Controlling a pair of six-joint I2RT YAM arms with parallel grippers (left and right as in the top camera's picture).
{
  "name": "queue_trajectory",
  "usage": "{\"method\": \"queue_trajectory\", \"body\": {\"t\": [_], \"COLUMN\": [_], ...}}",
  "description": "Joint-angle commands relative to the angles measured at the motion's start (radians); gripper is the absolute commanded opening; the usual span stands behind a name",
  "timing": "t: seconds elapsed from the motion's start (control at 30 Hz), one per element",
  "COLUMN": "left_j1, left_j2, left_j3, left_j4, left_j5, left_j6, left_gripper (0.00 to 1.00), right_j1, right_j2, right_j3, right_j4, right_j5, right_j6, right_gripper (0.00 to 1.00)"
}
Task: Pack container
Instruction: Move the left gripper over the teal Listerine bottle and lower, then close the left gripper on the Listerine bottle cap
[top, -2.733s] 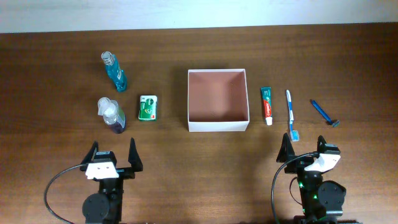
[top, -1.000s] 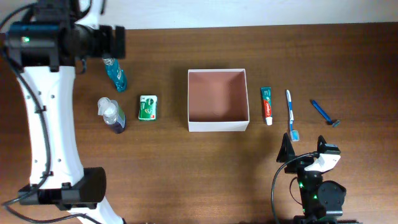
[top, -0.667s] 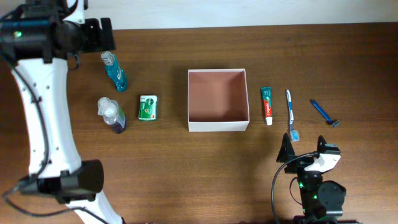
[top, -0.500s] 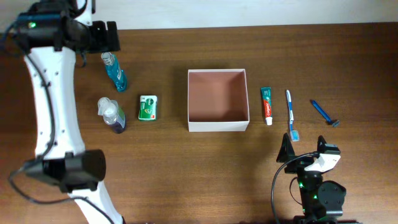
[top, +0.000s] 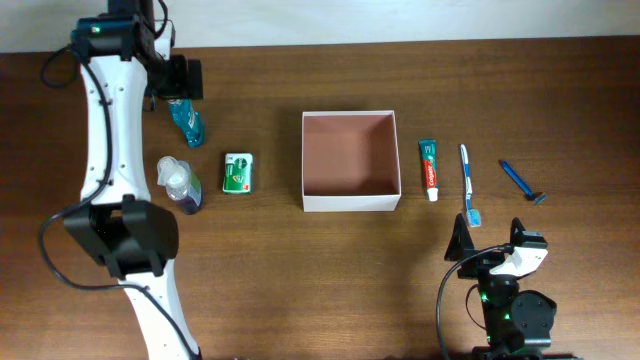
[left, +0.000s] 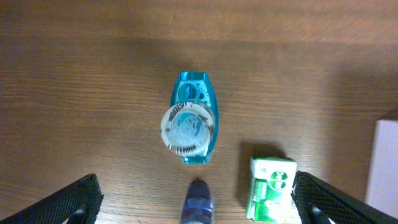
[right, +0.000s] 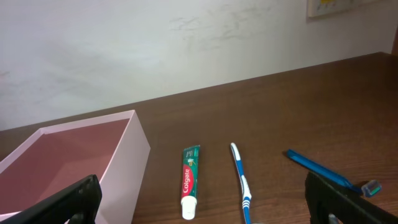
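The container is a square white box with a reddish-brown inside at the table's middle; it shows empty. It also shows in the right wrist view. My left gripper is open and hovers over the top of a standing teal bottle. In the left wrist view the teal bottle lies ahead of my open fingers, apart from them. My right gripper is open and empty at the table's front right, also seen in its wrist view.
Left of the container: a green box and a purple bottle. Right of it: a toothpaste tube, a blue toothbrush and a blue razor.
My left arm has risen from its rest at the front and reached toward the back until its gripper is over the teal bottle. The right arm has not moved.
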Motion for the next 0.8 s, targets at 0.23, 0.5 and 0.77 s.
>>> {"method": "queue_trajectory", "body": {"t": [0.23, 0.5, 0.77], "left_j1": [0.018, 0.020, 0.020], "left_j2": [0.132, 0.163, 0.164], "left_j3": [0.016, 0.016, 0.016], "left_j4": [0.029, 0.078, 0.109], "left_j5": [-0.024, -0.024, -0.025], "left_j6": [0.044, 0.056, 0.057], "left_gripper": [0.99, 0.99, 0.99], "right_j1": [-0.007, -0.007, -0.007], "right_j2": [-0.008, -0.008, -0.008], "right_j3": [-0.005, -0.005, -0.005], "right_j4": [-0.005, -0.005, -0.005], "right_j5": [-0.009, -0.010, -0.009], "right_j6": [-0.010, -0.010, -0.010], "right_gripper": [0.99, 0.99, 0.99]}}
